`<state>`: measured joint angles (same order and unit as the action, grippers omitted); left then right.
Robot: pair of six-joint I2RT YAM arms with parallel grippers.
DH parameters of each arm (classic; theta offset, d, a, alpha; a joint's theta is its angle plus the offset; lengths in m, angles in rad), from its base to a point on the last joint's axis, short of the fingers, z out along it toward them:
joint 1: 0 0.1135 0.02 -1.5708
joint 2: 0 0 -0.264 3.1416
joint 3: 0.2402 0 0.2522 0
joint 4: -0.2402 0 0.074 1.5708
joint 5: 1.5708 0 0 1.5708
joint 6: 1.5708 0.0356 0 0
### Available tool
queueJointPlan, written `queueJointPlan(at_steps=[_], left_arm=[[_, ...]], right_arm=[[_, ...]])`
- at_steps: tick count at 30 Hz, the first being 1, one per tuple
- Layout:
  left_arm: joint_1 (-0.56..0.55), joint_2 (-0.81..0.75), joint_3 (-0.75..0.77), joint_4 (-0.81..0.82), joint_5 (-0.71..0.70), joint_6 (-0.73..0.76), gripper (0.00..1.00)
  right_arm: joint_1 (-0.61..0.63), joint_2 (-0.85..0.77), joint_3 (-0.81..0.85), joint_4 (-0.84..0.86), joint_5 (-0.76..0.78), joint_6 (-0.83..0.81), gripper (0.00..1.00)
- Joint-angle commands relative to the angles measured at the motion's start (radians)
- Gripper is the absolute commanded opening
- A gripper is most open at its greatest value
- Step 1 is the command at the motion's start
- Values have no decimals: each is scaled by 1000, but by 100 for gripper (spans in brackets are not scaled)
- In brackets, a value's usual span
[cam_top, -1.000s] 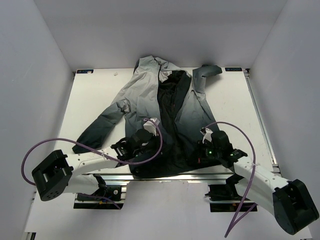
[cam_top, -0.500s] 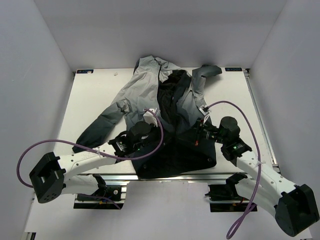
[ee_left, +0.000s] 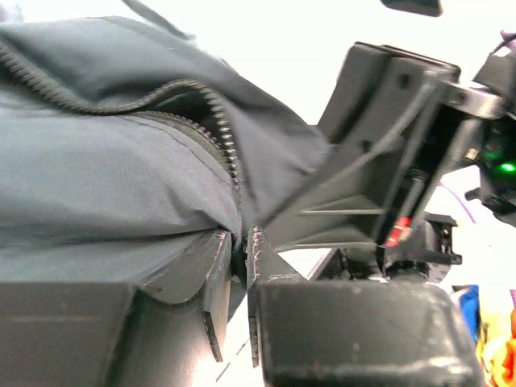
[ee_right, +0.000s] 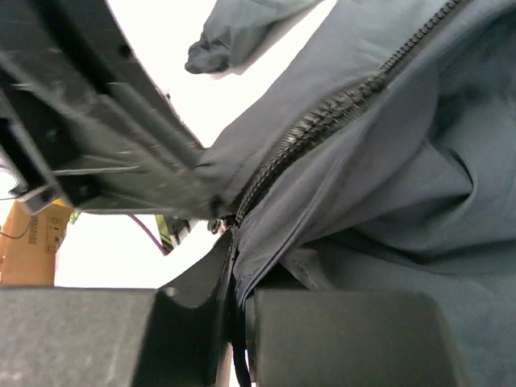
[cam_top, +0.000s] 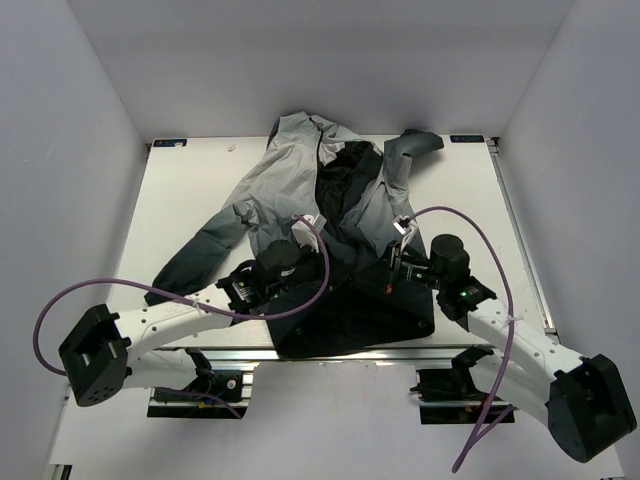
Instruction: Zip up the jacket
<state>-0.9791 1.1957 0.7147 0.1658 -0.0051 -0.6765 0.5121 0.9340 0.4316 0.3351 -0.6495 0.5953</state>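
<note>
The jacket [cam_top: 290, 185] lies on the table, light grey at the shoulders and dark charcoal at the hem, its front open with black lining showing. My left gripper [cam_top: 318, 268] is shut on the left front edge by the zipper teeth [ee_left: 226, 141]. My right gripper [cam_top: 385, 272] is shut on the right front edge along its zipper [ee_right: 322, 113]. Both hold the lower front lifted and bunched toward the middle. In the left wrist view the right gripper's body [ee_left: 403, 153] is close ahead. The slider is not visible.
The white table [cam_top: 190, 190] has a metal rail along its right edge [cam_top: 520, 240] and its near edge. One sleeve [cam_top: 190, 265] stretches left, the other [cam_top: 415, 145] folds at the back right. Purple cables [cam_top: 60, 310] loop off both arms.
Both grippers have moved up the table from the hem and in toward each other, drawing the two front edges together. The hem has bunched and drawn in from both sides.
</note>
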Motion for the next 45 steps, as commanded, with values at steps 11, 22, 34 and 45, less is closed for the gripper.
queueJointPlan(at_steps=[11,22,34,45], left_arm=[[-15,-48,-12,31,122,0,0],[-15,-225,-27,-60,-68,43,0],[-15,-186,-24,6,-108,48,0],[-15,-209,-95,133,-73,-77,0]], right_arm=[[6,-60,4,157,195,28,0],[6,-239,-56,90,199,18,0],[6,-198,-88,254,18,110,0],[6,-126,-131,473,-47,190,0]])
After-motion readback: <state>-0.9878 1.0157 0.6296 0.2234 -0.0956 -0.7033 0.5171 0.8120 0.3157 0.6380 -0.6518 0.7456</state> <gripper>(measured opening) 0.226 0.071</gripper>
